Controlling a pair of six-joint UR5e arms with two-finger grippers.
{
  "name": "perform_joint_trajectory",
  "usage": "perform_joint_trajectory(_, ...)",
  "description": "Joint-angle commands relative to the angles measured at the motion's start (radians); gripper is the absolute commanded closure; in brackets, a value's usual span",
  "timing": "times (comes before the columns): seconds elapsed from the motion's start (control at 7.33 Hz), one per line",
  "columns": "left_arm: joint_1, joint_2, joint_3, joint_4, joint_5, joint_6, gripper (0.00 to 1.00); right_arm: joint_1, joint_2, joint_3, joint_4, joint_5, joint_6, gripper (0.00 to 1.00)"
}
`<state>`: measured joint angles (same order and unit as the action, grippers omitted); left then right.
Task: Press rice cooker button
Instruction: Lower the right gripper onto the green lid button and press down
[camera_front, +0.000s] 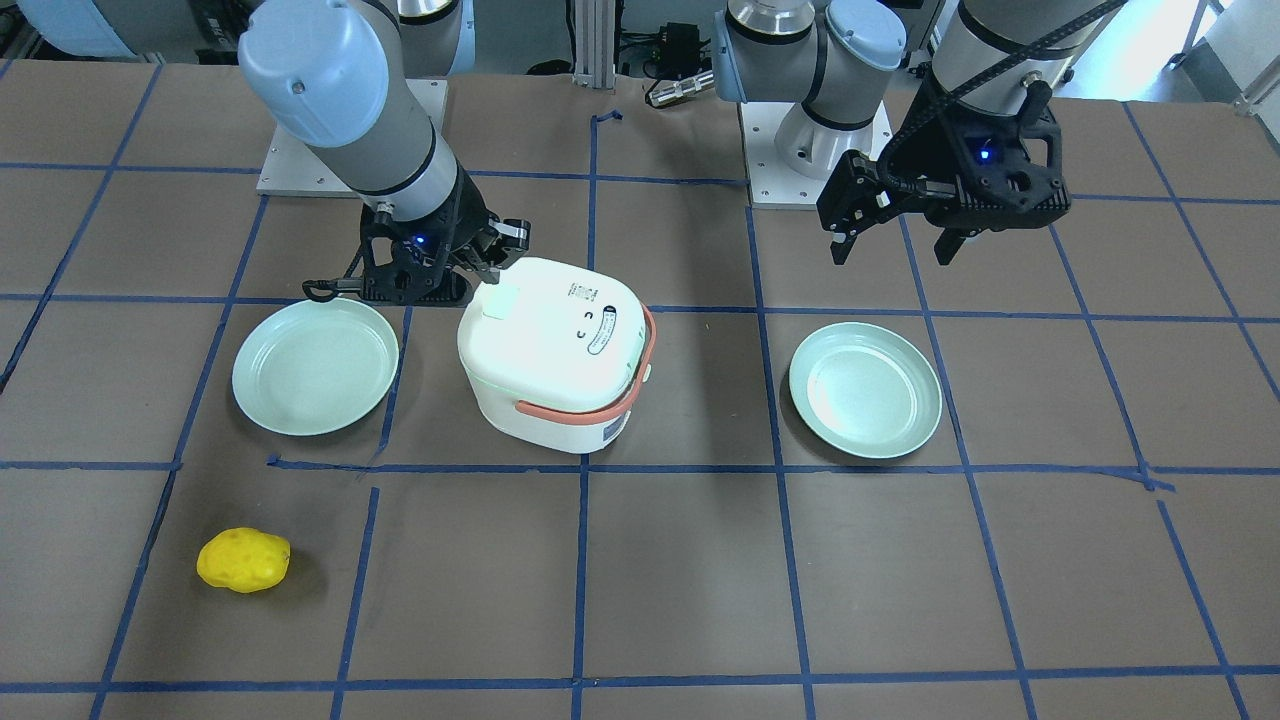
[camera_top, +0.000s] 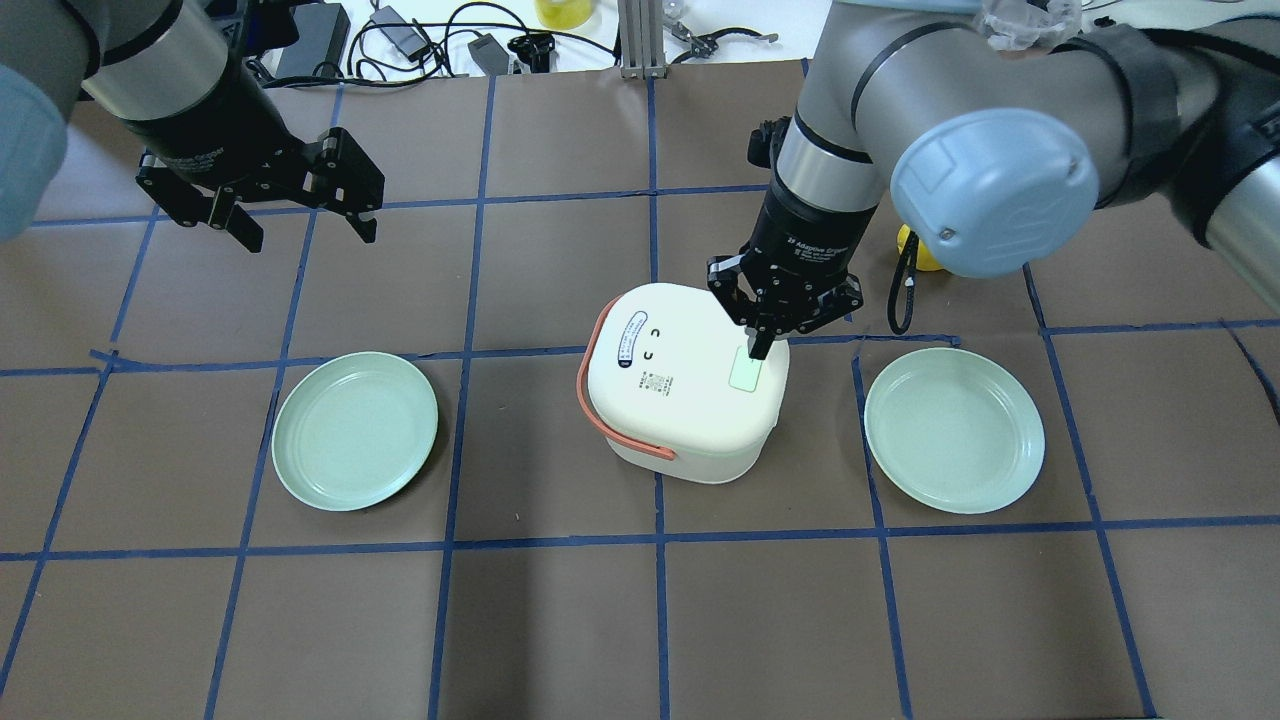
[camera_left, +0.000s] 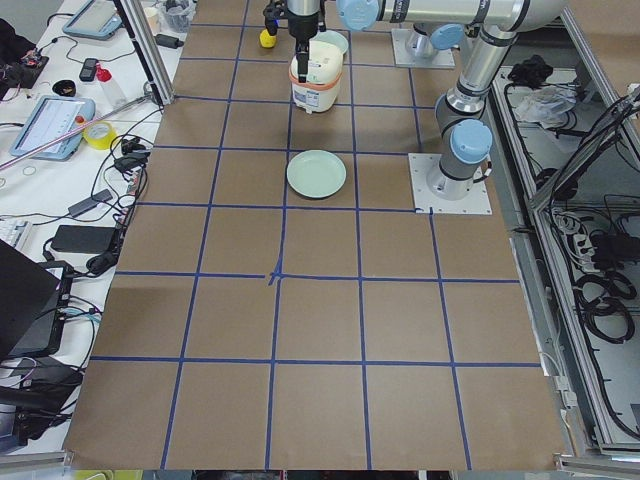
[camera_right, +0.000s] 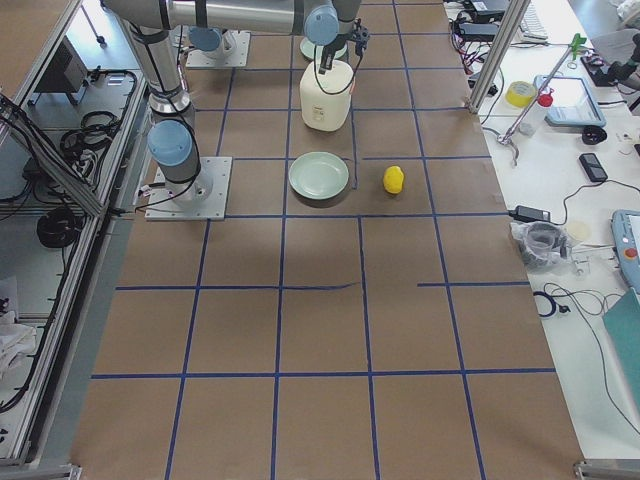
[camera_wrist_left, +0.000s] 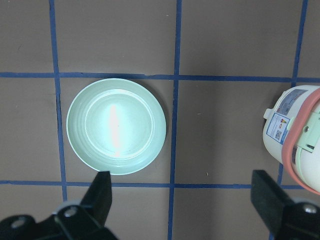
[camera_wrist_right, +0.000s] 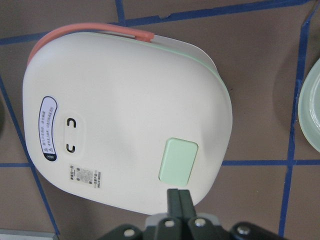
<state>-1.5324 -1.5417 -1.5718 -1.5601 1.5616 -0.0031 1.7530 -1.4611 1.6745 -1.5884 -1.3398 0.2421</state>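
Observation:
The white rice cooker (camera_top: 685, 385) stands at the table's middle, lid closed, coral handle folded down. Its pale green button (camera_top: 744, 375) sits on the lid near the edge on my right side. My right gripper (camera_top: 760, 348) is shut and empty, fingertips together pointing down just over the button's far edge. In the right wrist view the shut fingertips (camera_wrist_right: 178, 197) end just short of the button (camera_wrist_right: 178, 161); I cannot tell if they touch the lid. My left gripper (camera_top: 300, 225) is open and empty, hovering far left, above the table near a green plate (camera_wrist_left: 116, 126).
Two pale green plates lie either side of the cooker, one on the left (camera_top: 355, 430) and one on the right (camera_top: 955, 430). A yellow lumpy object (camera_front: 243, 560) lies beyond the right plate. Cables and gear line the far table edge.

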Motion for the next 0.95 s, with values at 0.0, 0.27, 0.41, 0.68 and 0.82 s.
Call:
perform_joint_trajectory(0.0, 0.000, 0.000, -0.001, 0.000, 0.000, 0.000, 0.00, 0.007, 0.004, 0.050, -0.044, 0.001, 0.002, 1.00)
perform_joint_trajectory(0.27, 0.000, 0.000, -0.001, 0.000, 0.000, 0.000, 0.00, 0.008, 0.015, 0.053, -0.062, 0.001, 0.003, 1.00)
perform_joint_trajectory(0.41, 0.000, 0.000, 0.001, 0.000, 0.000, 0.000, 0.00, 0.007, 0.022, 0.051, -0.067, 0.001, 0.005, 1.00)
perform_joint_trajectory(0.68, 0.000, 0.000, 0.001, 0.000, 0.000, 0.000, 0.00, 0.008, 0.038, 0.051, -0.088, -0.001, 0.009, 1.00)
perform_joint_trajectory(0.82, 0.000, 0.000, 0.001, 0.000, 0.000, 0.000, 0.00, 0.008, 0.038, 0.051, -0.088, -0.001, 0.011, 1.00)
